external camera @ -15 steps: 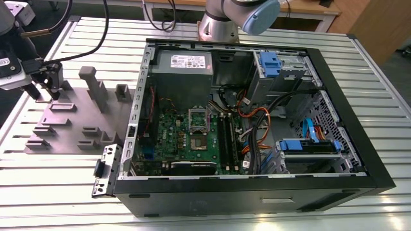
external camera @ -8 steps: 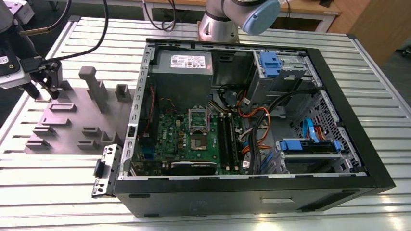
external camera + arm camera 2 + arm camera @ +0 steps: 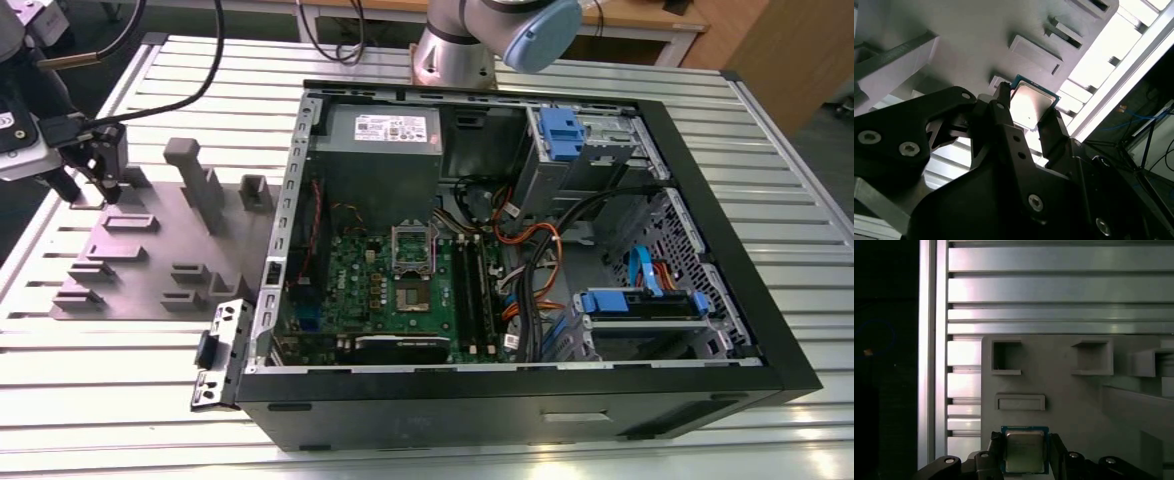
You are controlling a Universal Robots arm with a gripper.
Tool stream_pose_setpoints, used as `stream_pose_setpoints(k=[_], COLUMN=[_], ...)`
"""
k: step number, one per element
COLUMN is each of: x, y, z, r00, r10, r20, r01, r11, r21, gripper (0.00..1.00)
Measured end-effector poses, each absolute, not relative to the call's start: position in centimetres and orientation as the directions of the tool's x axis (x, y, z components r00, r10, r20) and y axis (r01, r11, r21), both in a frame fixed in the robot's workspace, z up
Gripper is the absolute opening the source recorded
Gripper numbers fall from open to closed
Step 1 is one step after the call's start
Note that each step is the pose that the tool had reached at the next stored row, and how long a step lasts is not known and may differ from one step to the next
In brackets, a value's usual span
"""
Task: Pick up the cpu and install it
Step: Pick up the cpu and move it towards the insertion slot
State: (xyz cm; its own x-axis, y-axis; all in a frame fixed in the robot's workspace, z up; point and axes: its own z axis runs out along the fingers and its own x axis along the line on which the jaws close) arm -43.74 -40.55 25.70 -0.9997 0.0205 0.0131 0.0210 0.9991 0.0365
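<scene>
Jaws closed on the cpu (image 3: 1031,102), one finger (image 3: 1006,125) against each of two opposite edges, its metal top showing in both wrist views. In the exterior view my gripper (image 3: 87,190) hung at ten o'clock, over the grey holder plate (image 3: 134,265) on the slatted table (image 3: 801,200). The open computer case (image 3: 534,400) lay at three o'clock from me, its green motherboard (image 3: 360,270) well apart from the cpu.

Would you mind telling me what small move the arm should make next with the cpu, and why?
Probably a short straight lift: the tool grips the cpu by two edges, low over the grey fixture, whose raised blocks stand nearby, and the socket lies away inside the case.
</scene>
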Motion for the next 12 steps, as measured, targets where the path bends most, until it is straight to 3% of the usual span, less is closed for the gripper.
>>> stream_pose_setpoints(k=[12], x=[-43.7], y=[-40.6], z=[29.3], r00=[-1.0], r10=[0.021], r20=[0.013], r01=[0.021], r11=[0.999], r21=[0.037], gripper=[0.47])
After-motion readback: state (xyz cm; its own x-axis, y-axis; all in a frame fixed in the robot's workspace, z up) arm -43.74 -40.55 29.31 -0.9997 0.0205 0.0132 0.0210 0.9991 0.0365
